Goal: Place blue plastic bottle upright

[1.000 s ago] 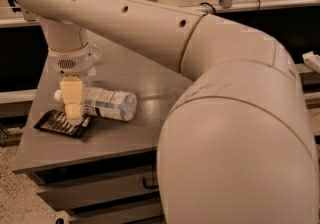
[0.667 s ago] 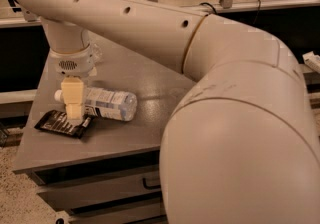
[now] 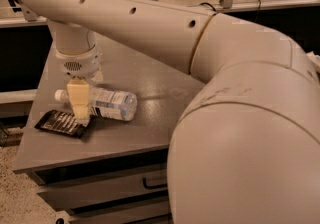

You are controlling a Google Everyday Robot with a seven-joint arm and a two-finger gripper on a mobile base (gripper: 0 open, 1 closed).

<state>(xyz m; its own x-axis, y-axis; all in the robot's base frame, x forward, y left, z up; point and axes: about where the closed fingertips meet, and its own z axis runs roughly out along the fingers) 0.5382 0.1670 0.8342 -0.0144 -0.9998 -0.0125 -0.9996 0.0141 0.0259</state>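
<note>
Black packet (image 3: 60,123): flat, front-left on grey table (image 3: 150,133); gripper (image 3: 80,110) just above-right of it, down over neck end of blue plastic bottle (image 3: 112,104), still open, whether closing can't tell. Bottle: clear w/ white cap, pale blue-white label, lying on side at table's left; long axis approx. left-right, cap left, base right; contents not discernible. Drawer (image 3: 110,188) under tabletop: shut.

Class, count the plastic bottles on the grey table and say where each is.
1. The blue plastic bottle lies on its side at the left of the table, cap pointing left, the gripper at its neck end. The arm may hide others.
</note>
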